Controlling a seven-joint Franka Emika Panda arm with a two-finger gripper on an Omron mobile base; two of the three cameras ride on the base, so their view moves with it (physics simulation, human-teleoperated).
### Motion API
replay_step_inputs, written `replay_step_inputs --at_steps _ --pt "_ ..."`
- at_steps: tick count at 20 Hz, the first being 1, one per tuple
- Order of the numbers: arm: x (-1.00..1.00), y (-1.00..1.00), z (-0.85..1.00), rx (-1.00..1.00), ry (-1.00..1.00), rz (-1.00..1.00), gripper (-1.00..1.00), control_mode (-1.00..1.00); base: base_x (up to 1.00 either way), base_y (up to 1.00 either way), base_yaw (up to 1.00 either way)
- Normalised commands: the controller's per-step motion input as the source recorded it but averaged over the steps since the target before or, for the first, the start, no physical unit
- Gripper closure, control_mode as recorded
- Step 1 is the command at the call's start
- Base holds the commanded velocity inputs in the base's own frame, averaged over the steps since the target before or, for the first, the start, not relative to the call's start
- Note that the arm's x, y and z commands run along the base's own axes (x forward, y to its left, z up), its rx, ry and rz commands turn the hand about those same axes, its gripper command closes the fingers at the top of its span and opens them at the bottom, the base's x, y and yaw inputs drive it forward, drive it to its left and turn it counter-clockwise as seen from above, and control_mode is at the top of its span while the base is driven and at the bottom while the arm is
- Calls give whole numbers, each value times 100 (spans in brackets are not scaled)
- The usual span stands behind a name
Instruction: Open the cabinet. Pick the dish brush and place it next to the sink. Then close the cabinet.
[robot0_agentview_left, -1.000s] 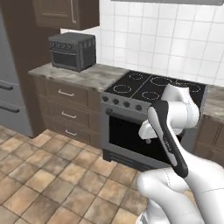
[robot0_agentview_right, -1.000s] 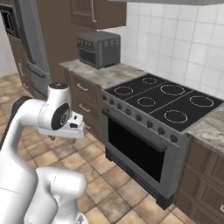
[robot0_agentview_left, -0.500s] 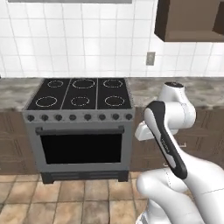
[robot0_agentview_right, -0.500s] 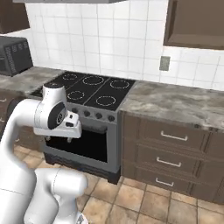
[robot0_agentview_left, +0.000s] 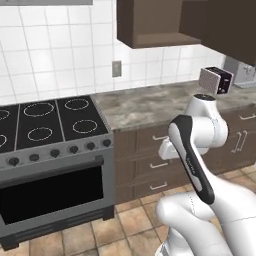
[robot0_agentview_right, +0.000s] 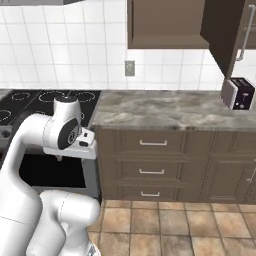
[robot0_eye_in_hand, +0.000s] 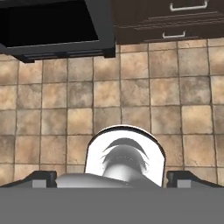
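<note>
Cabinet (robot0_agentview_right: 167, 22) hangs open above counter (robot0_agentview_right: 165, 112) (toaster (robot0_agentview_right: 238, 93) alongside).

One stove (robot0_agentview_left: 45, 135), one toaster (robot0_agentview_right: 238, 93), three drawers (robot0_agentview_right: 152, 143), one outlet (robot0_agentview_right: 130, 68).

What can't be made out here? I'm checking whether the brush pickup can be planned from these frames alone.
- Dish brush: no brush can be made out; the wall cabinet is cut off by the top edge in both base views.
- Cabinet handle: right base view, its top runs past the edge.
- Sink: none can be made out; the counter runs off right.
- Gripper: hand view, just the finger tips rise at the bottom.
</note>
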Motion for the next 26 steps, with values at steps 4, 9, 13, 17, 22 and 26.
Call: replay_step_inputs --at_steps 4,9,13,17,22,26 --pt "0 0 0 0 0 0 -100 100 68 -6 3" --pt "0 0 0 0 0 0 -100 100 51 -36 28" --pt "0 0 0 0 0 0 -100 100 32 -54 37" --pt "0 0 0 0 0 0 -100 100 2 -92 21" --pt "0 0 0 0 0 0 -100 100 7 -82 -2" --pt "0 0 0 0 0 0 -100 100 26 -26 -16"
